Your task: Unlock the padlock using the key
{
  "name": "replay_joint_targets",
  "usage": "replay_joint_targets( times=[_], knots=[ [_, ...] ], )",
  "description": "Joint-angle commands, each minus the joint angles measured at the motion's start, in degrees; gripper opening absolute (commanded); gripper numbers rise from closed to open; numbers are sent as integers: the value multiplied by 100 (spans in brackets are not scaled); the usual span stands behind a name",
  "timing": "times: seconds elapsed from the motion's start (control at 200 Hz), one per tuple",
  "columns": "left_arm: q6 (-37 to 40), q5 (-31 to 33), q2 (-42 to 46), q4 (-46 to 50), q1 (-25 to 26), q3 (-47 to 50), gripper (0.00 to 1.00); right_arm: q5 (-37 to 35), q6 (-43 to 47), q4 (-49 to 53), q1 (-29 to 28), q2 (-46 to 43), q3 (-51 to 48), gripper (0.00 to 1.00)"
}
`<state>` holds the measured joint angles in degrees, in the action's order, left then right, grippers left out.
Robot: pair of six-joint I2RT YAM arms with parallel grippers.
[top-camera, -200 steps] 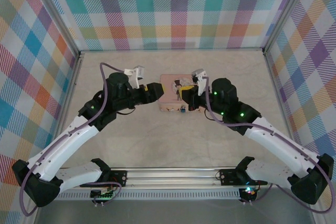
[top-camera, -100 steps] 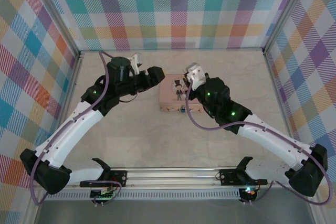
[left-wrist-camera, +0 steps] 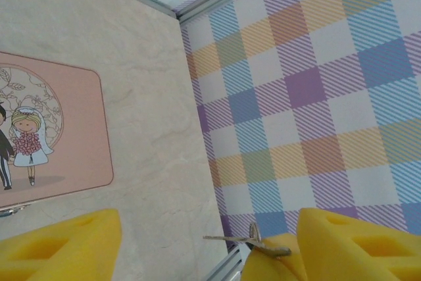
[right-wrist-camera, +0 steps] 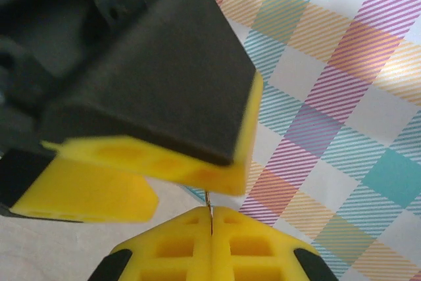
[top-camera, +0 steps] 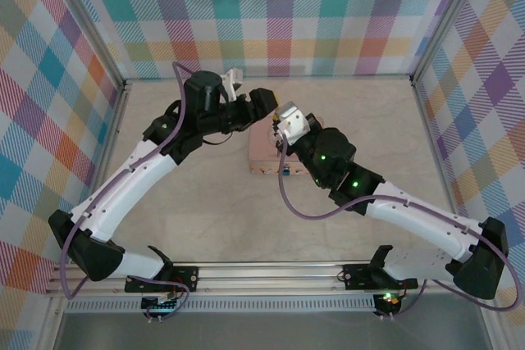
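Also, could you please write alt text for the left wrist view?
A thin silvery key sits low in the frame between the left gripper's open yellow fingertips, close to one of them. Behind are a pink picture tin on the pale table and a plaid wall.

White shells on the left arm (top-camera: 123, 194) and the right arm (top-camera: 418, 215), black joints, green lights glowing! A purple cable (top-camera: 286, 194) loops off each. Left tool (top-camera: 261, 104), right tool (right-wrist-camera: 212, 238): black bodies, yellow hollow-celled pads (left-wrist-camera: 59, 248).

No writing, number or brand is legible anywhere; the pink tin (left-wrist-camera: 72, 129) carries a wordless bride-and-groom picture
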<state>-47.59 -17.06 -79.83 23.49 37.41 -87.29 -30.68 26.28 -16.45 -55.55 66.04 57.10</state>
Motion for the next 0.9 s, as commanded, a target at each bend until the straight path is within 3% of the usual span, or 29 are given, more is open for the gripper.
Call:
replay_joint_targets(
  times=[0.0,0.39,0.485,0.595,0.72,0.775,0.895],
  knots=[
    [-83,-20,-41,-94,82,-293,66,-195,237,-373,-52,23,-32,0],
    [-119,10,-136,-89,100,-405,34,-291,375,-326,-136,54,-67,0],
    [-114,-16,-176,-81,100,-454,17,-325,397,-315,-149,43,-76,0],
    [-106,-26,-191,-90,109,-465,7,-334,421,-311,-150,34,-67,0],
    [-54,-16,-192,-56,109,-465,0,-326,323,-131,-163,10,-12,0],
    [-10,-12,-210,-22,109,-456,0,-341,191,211,-157,22,110,8],
    [149,59,-205,16,101,-349,0,-442,-395,1009,-146,-30,226,35]
  ],
)
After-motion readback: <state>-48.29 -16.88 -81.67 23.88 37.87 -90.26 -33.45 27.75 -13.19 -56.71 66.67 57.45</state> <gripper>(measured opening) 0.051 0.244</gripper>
